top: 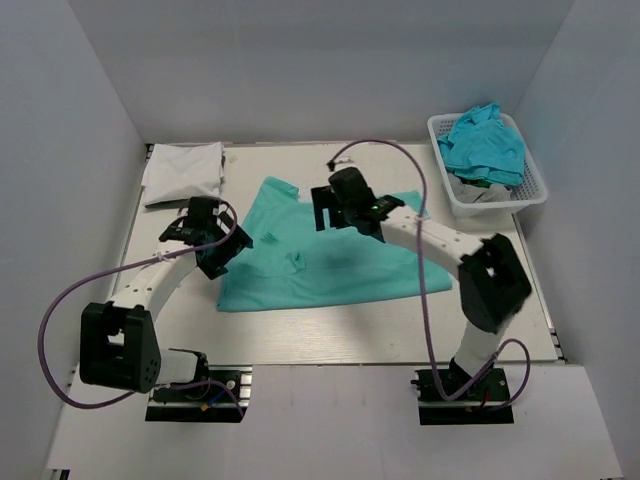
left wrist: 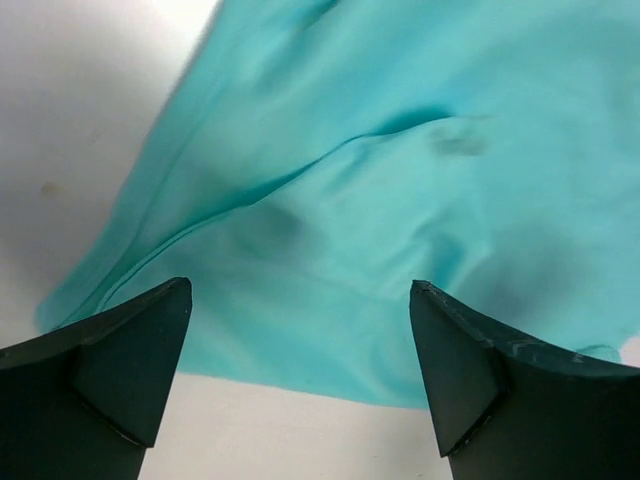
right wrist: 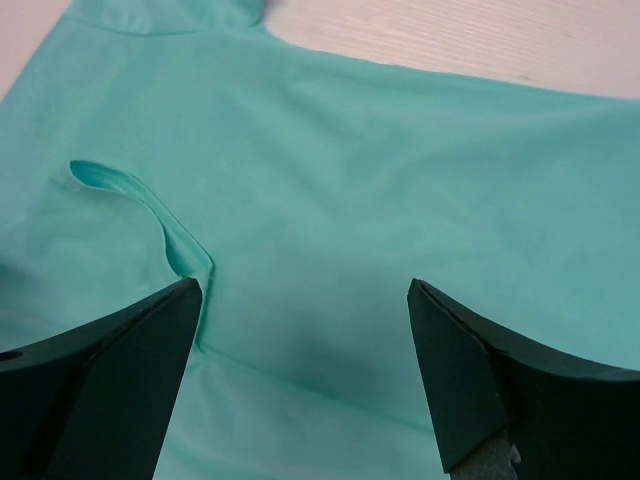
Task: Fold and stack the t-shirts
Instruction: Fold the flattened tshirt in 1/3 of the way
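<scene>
The spread t-shirt (top: pixel 330 262) is lying flat in the middle of the bench (top: pixel 300 345). A folded t-shirt (top: pixel 183 170) is sitting at the far left corner, apart from it. The basket (top: pixel 500 207) is standing at the far right corner, with a heap of t-shirts (top: pixel 485 145) lying in it. The left end effector (top: pixel 222 248) is hanging over the spread t-shirt's left edge, the right end effector (top: pixel 325 208) over its far part.

Smooth matt cloth t-shirt (top: pixel 300 285)
</scene>
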Robot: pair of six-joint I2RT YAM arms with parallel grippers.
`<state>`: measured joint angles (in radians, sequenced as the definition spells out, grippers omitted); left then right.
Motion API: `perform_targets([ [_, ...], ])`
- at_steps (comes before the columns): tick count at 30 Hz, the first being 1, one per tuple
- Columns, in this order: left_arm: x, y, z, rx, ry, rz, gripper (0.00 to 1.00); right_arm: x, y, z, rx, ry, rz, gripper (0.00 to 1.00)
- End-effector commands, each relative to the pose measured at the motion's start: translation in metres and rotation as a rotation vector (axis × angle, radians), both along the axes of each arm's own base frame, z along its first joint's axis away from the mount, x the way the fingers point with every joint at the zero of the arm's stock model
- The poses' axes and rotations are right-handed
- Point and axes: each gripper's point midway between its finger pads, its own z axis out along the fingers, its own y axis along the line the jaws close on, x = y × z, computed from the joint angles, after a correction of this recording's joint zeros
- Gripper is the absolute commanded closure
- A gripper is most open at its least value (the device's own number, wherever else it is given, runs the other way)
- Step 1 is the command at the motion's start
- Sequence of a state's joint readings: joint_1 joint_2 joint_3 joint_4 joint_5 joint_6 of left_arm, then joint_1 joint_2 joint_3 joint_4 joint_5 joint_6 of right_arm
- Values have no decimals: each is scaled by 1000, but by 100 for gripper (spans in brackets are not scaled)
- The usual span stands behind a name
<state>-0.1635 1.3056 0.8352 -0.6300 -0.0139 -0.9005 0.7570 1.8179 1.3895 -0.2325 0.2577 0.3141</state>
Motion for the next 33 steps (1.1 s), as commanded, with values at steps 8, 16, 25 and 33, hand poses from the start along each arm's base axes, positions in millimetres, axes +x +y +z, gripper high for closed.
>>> perform_targets([
  [8,51,-77,8,-65,-19,-482,0,-57,-131,-11,63,196,-266,10],
  [16,75,-109,-9,-140,-19,-518,0,-94,-174,-38,156,285,-335,10],
  [25,105,-94,-27,-77,65,-430,0,-85,-188,-71,183,360,-365,10],
  [33,135,-89,15,-36,-32,-399,0,-55,-200,-66,161,312,-381,10],
])
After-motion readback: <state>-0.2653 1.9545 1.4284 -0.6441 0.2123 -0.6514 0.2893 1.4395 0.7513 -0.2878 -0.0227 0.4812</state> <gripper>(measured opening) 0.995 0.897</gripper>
